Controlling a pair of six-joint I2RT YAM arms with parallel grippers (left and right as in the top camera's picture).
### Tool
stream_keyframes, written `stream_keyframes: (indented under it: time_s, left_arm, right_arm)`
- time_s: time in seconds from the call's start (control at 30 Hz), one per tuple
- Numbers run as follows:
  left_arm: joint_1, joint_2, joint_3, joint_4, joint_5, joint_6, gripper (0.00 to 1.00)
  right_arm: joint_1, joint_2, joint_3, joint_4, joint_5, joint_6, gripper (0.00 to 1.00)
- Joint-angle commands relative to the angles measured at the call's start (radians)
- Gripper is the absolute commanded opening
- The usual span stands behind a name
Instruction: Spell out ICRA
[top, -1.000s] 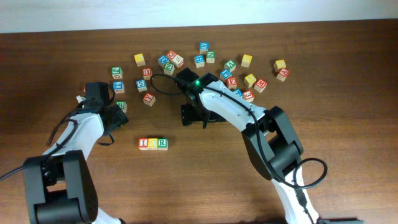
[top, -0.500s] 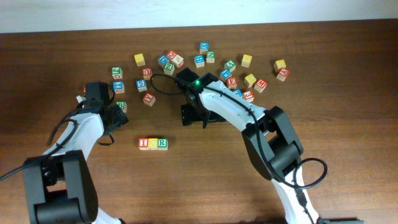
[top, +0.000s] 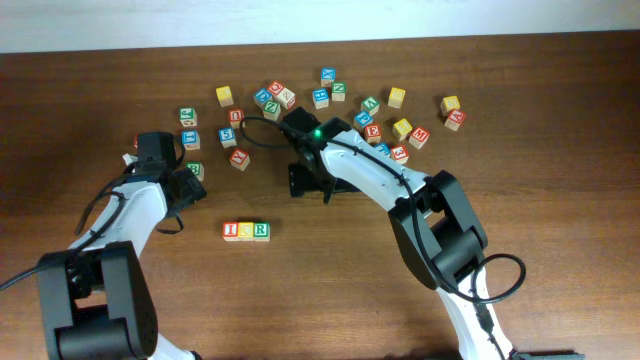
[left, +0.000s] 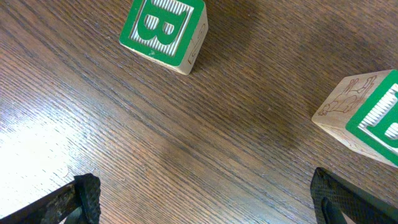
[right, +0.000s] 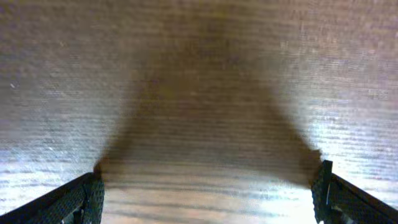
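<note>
Three cubes stand in a row on the table: the red I (top: 231, 231), the yellow-faced cube (top: 246, 231) and the green R (top: 261, 230). I cannot pick out the red A among the small scattered cubes at the back. My left gripper (top: 188, 187) (left: 205, 202) is open up and left of the row, over bare wood. A green B cube (left: 163, 31) and another green cube (left: 367, 118) lie ahead of it. My right gripper (top: 308, 181) (right: 208, 196) is open above and right of the row, with only wood between its fingers.
Several loose alphabet cubes are scattered across the far half of the table, from a green one (top: 188, 116) at the left to a red one (top: 455, 118) at the right. A red cube (top: 239, 158) lies between the two grippers.
The right gripper has shifted slightly toward the far left. The left arm and the three-cube row have not moved.
</note>
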Motion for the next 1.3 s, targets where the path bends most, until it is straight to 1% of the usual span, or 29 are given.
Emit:
stream_keyframes:
  time_s: [0.0, 0.13, 0.17, 0.2, 0.23, 0.3, 0.33, 0.37, 0.4, 0.43, 0.47, 0.57, 0.6, 0.63, 0.73, 0.8, 0.9, 1.1, 1.17, 1.27]
  left_arm:
    - [0.001, 0.008, 0.01, -0.001, 0.0, -0.002, 0.99]
    - [0.001, 0.008, 0.01, -0.001, 0.0, -0.002, 0.99]
    - [0.001, 0.008, 0.01, -0.001, 0.0, -0.002, 0.99]
    - [0.001, 0.008, 0.01, -0.001, 0.0, -0.002, 0.99]
    - [0.001, 0.008, 0.01, -0.001, 0.0, -0.002, 0.99]
    - [0.001, 0.008, 0.01, -0.001, 0.0, -0.002, 0.99]
    - [0.001, 0.008, 0.01, -0.001, 0.0, -0.002, 0.99]
    - [0.001, 0.008, 0.01, -0.001, 0.0, -0.002, 0.99]
    - [0.001, 0.008, 0.01, -0.001, 0.0, -0.002, 0.99]
    - [0.001, 0.008, 0.01, -0.001, 0.0, -0.002, 0.99]
    - [0.001, 0.008, 0.01, -0.001, 0.0, -0.002, 0.99]
    - [0.001, 0.008, 0.01, -0.001, 0.0, -0.002, 0.99]
    - [0.001, 0.008, 0.01, -0.001, 0.0, -0.002, 0.99]
    - [0.001, 0.008, 0.01, -0.001, 0.0, -0.002, 0.99]
    - [0.001, 0.008, 0.01, -0.001, 0.0, -0.002, 0.99]
    - [0.001, 0.008, 0.01, -0.001, 0.0, -0.002, 0.99]
    - [0.001, 0.008, 0.01, -0.001, 0.0, -0.002, 0.99]
    - [0.001, 0.008, 0.01, -0.001, 0.0, -0.002, 0.99]
    - [0.001, 0.008, 0.01, -0.001, 0.0, -0.002, 0.99]
    - [0.001, 0.008, 0.01, -0.001, 0.0, -0.002, 0.99]
  right_arm:
    - [-0.004, 0.019, -0.01, -0.004, 0.012, 0.001, 0.98]
    - [-0.005, 0.019, -0.01, -0.019, 0.013, 0.001, 0.98]
    - [-0.005, 0.019, -0.01, -0.02, 0.013, 0.001, 0.94]
    - [-0.005, 0.019, -0.01, -0.02, 0.013, 0.001, 0.85]
    - [-0.005, 0.019, -0.01, -0.019, 0.013, 0.001, 0.71]
    - [-0.005, 0.019, -0.01, -0.02, 0.015, 0.001, 0.5]
    - [-0.005, 0.019, -0.01, -0.021, 0.016, 0.001, 0.34]
    - [-0.005, 0.019, -0.01, -0.024, 0.016, 0.001, 0.3]
    - [-0.005, 0.019, -0.01, -0.025, 0.016, 0.001, 0.21]
    - [-0.005, 0.019, -0.01, -0.025, 0.016, 0.001, 0.18]
    - [-0.005, 0.019, -0.01, -0.026, 0.016, 0.001, 0.17]
    - [-0.005, 0.019, -0.01, -0.027, 0.016, 0.001, 0.17]
    - [-0.005, 0.019, -0.01, -0.027, 0.016, 0.001, 0.24]
    - [-0.005, 0.019, -0.01, -0.027, 0.016, 0.001, 0.35]
    - [-0.005, 0.019, -0.01, -0.027, 0.016, 0.001, 0.59]
    - [-0.005, 0.019, -0.01, -0.027, 0.016, 0.001, 0.68]
    - [-0.005, 0.019, -0.01, -0.027, 0.016, 0.001, 0.72]
    - [-0.005, 0.019, -0.01, -0.026, 0.016, 0.001, 0.94]
    - [-0.005, 0.019, -0.01, -0.024, 0.016, 0.001, 0.99]
    - [-0.005, 0.019, -0.01, -0.024, 0.016, 0.001, 0.98]
